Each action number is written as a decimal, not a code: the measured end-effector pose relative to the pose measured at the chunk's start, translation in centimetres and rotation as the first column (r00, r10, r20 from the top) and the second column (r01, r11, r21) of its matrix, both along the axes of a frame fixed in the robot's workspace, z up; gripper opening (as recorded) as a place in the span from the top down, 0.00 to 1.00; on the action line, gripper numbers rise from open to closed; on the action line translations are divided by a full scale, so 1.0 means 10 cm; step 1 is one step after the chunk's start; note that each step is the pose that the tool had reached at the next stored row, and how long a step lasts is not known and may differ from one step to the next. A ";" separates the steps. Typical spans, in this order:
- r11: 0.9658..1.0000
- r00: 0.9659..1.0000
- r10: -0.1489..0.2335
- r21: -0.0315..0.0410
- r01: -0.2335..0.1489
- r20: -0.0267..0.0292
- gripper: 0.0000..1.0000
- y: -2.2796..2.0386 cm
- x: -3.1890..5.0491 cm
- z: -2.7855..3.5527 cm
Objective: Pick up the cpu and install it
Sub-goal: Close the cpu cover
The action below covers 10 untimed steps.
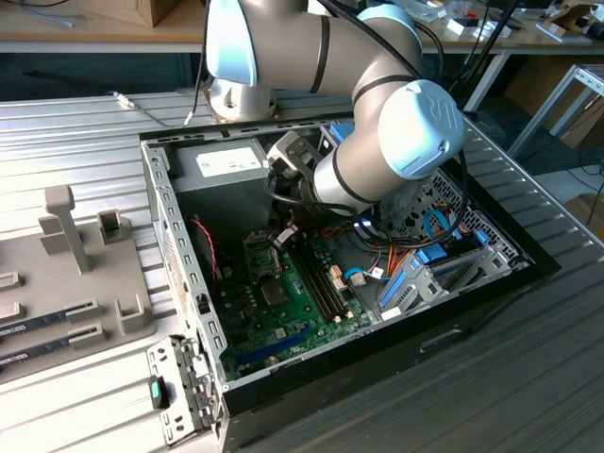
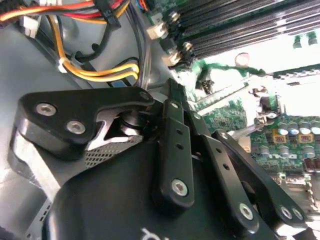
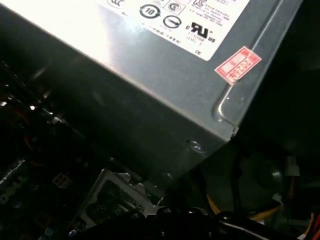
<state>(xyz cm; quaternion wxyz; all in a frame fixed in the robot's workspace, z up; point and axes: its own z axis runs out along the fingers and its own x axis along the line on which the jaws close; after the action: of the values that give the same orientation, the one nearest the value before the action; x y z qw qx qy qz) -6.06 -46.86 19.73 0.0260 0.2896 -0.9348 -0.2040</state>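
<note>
- one arm (image 1: 377,123) reaches down into an open pc case (image 1: 396,344) that lies on a ribbed table (image 1: 85,132).
- gripper (image 1: 283,234) sits low over the green motherboard (image 1: 283,316), just beside the socket (image 1: 258,253) and near the memory slots (image 1: 321,283).
- gripper state: shut.
- cpu: cannot tell where it is; too small to pick out around the gripper's tip.
- psu (image 1: 229,165) stands in the case's far corner, close behind the gripper; the first wrist view has its grey side and a red sticker (image 3: 238,65).
- second wrist view: yellow wires (image 2: 100,72) beside the slots.
- grey fixture (image 1: 75,274) lies on the exterior view's left of the case, holding two memory sticks (image 1: 57,316), well apart from the gripper.
</note>
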 end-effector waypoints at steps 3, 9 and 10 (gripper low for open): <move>1.000 1.000 0.000 0.000 0.000 0.000 0.89 -0.041 0.000 0.000; 1.000 1.000 0.000 0.000 0.000 0.000 0.89 -0.054 0.000 0.004; 1.000 1.000 0.000 0.000 0.000 0.000 0.89 -0.054 0.000 0.009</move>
<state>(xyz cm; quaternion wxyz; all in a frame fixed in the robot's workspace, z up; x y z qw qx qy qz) -6.06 -47.40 19.82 0.0260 0.2896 -0.9348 -0.2041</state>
